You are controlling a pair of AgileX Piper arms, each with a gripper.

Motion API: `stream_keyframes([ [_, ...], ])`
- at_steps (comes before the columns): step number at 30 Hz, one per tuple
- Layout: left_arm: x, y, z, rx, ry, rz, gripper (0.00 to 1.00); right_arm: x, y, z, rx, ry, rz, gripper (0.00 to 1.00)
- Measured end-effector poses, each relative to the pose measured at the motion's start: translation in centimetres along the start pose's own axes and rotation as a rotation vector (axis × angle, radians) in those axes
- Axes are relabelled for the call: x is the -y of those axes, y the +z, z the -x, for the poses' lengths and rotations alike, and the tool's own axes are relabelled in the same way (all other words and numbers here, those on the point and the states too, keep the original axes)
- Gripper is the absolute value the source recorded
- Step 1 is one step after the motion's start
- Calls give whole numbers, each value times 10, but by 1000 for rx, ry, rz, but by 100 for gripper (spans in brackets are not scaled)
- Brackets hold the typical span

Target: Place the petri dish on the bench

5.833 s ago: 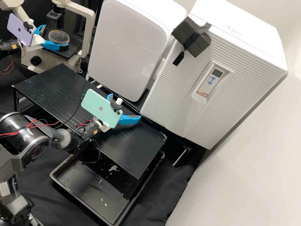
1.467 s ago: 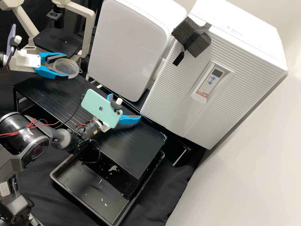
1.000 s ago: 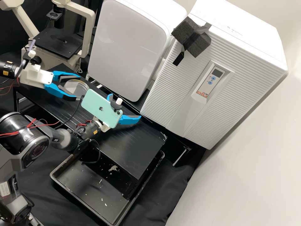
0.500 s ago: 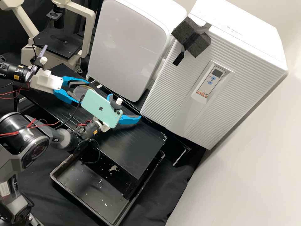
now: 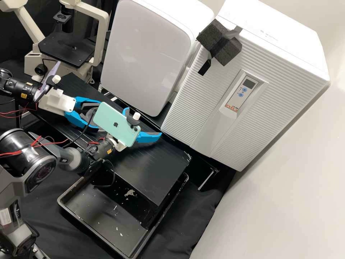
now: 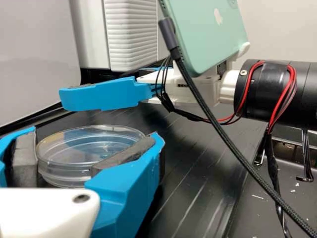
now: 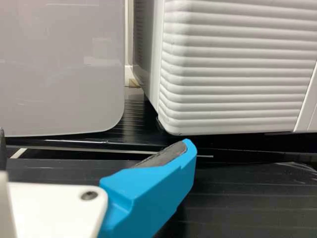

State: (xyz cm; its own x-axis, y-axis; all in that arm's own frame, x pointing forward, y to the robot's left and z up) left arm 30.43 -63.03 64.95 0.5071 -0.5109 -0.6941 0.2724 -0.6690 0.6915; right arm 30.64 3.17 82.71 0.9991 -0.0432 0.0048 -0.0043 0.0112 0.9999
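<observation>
A clear, round petri dish [image 6: 74, 153] is held by the blue-fingered left hand [image 5: 92, 114] over the black, ribbed counter [image 5: 151, 176], between its long edges, while the blue-fingered right hand [image 5: 143, 122] is spread wide.

"What's under the left tool [image 5: 95, 114] and the right tool [image 5: 143, 123]?"

"One black table [image 5: 154, 180], running beneath both, its top marked with thin parallel grooves."

"Any wear?"

"Pale scuffs [image 5: 187, 156] at a corner, out past the right tool. A thin leg [image 5: 18, 115] stands on the arm side of the left tool."

"Is the dish [image 6: 94, 146] resting on it?"

"It's between the left tool's pads, low; I can't tell whether it touches."
</observation>
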Motion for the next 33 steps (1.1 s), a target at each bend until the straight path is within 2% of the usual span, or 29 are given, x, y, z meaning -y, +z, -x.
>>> stream_keyframes([
  [6,1,2,-5,4,3,-5,0,0,0,0,0,0,0,100],
  [7,2,1,-6,4,1,-7,100,0,0,0,0,0,0,100],
  [23,7,-11,-15,-32,16,1,100,0,0,0,0,0,0,100],
  [33,7,-23,-4,-59,28,14,100,0,0,0,0,0,0,100],
])
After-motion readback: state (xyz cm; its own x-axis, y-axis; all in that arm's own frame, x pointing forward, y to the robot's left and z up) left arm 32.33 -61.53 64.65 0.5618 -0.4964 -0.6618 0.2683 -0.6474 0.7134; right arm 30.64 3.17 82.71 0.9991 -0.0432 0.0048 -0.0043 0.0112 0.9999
